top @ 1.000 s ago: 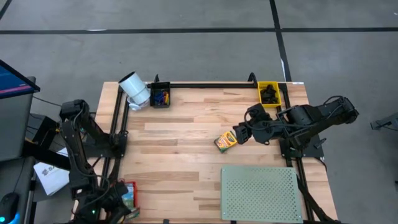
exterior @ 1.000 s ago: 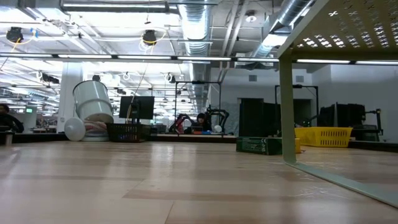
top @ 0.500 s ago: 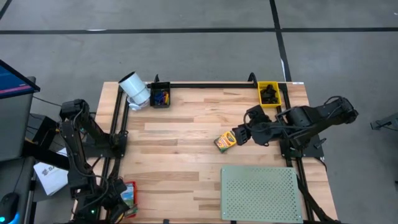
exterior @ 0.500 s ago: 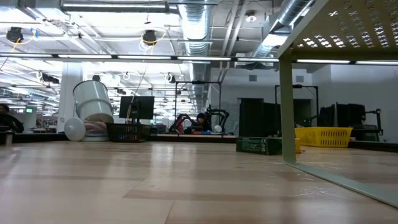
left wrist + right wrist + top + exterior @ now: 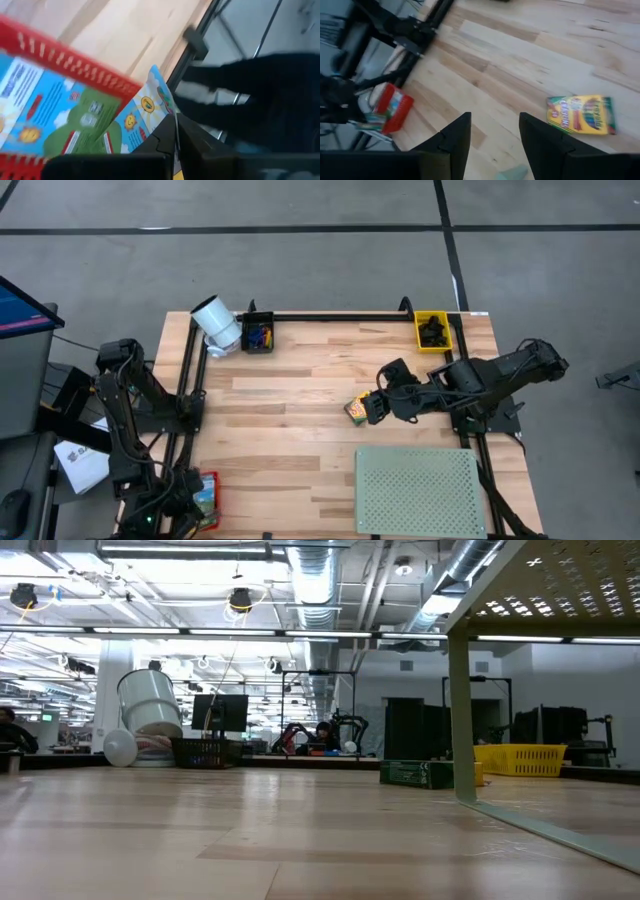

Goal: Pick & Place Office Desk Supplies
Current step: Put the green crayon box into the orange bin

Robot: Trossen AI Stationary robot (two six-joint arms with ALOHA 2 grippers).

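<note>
The yellow-orange crayon box (image 5: pixel 354 409) lies flat on the wooden table near its middle and also shows in the right wrist view (image 5: pixel 582 115). My right gripper (image 5: pixel 372 407) hangs part open high above the table, clear of the box, with nothing between its fingers. At the table's near left corner, my left gripper (image 5: pixel 192 502) is shut (image 5: pixel 176 131) at the corner of a blue and green booklet (image 5: pixel 75 120). The booklet lies in a red basket (image 5: pixel 207 492). My left gripper's shut fingertips stand right at the booklet's free corner (image 5: pixel 167 107). I cannot tell whether they pinch it or only stand beside it.
A yellow bin of black clips (image 5: pixel 433 330) stands at the far right. A black bin of coloured items (image 5: pixel 258 335) and a tipped white cylinder (image 5: pixel 215 323) are at the far left. A pale green perforated board (image 5: pixel 420 490) fills the near right. A green box (image 5: pixel 415 773) lies beyond it.
My right gripper has moved toward the table's left edge and slightly down. It now stands high above the table, still part open. The box has stayed where it was.
</note>
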